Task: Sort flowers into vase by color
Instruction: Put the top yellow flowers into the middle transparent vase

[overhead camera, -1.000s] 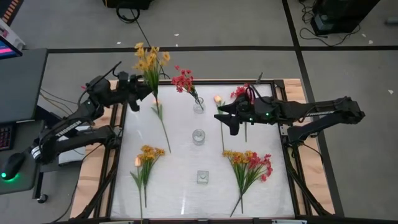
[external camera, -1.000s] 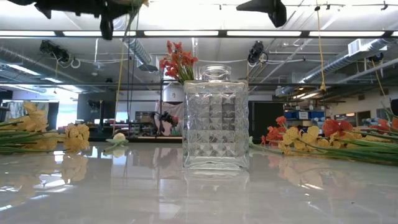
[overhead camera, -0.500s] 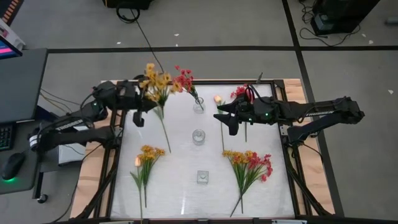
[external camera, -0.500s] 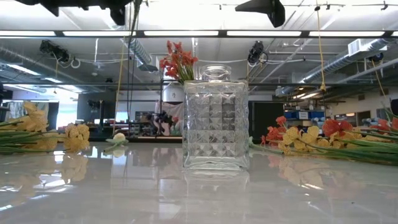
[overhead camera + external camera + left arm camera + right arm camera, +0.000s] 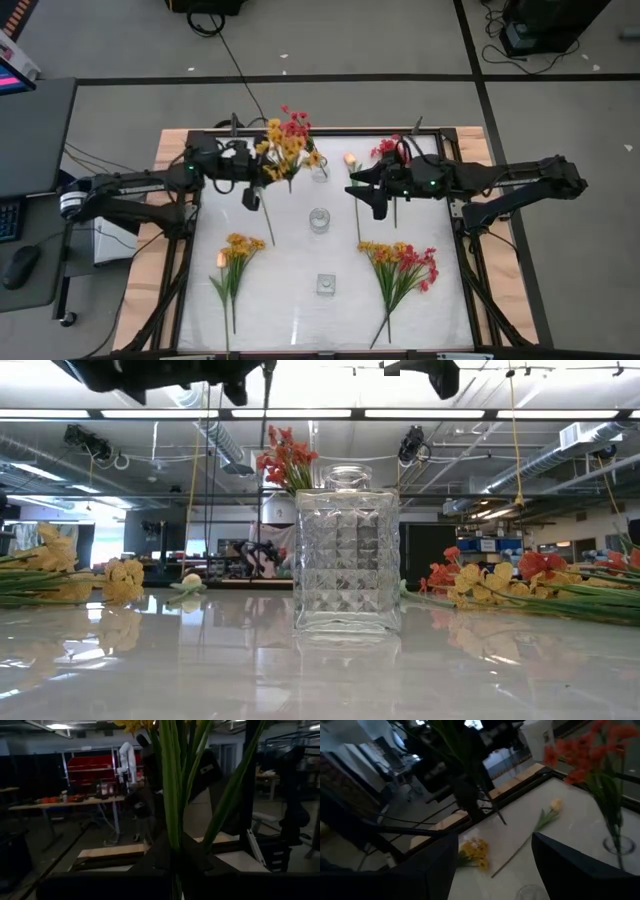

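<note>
**Left arm swings its yellow sprig over toward the red vase**

So compared to a second ago, the left hand [image 5: 253,190] is way further in over the bench [image 5: 290,300], carrying the yellow sprig [image 5: 283,146] from the back-left corner to right beside the red flowers [image 5: 296,124] standing in the far vase [image 5: 320,171]. The right arm hasn't budged at all.

The left hand is clamped shut on the sprig's stem, up in the air, with the blossoms nearly overlapping the red ones from above and the stem tail hanging down below the hand. In the left wrist view you mostly just see green stems [image 5: 172,785] running up between the fingers.

The right hand [image 5: 366,191] hovers over the back-right part of the bench with its fingers spread wide, holding nothing. A peach bud [image 5: 350,159] lies just beside it and a red sprig [image 5: 388,148] is right behind it.

Still lying on the bench: a yellow bunch [image 5: 238,250] front-left, and a mixed red and yellow bunch [image 5: 402,264] front-right. The middle vase [image 5: 319,220] and the square near vase [image 5: 326,284] have nothing in them. In the low view the square vase [image 5: 347,550] sits dead centre.
</note>
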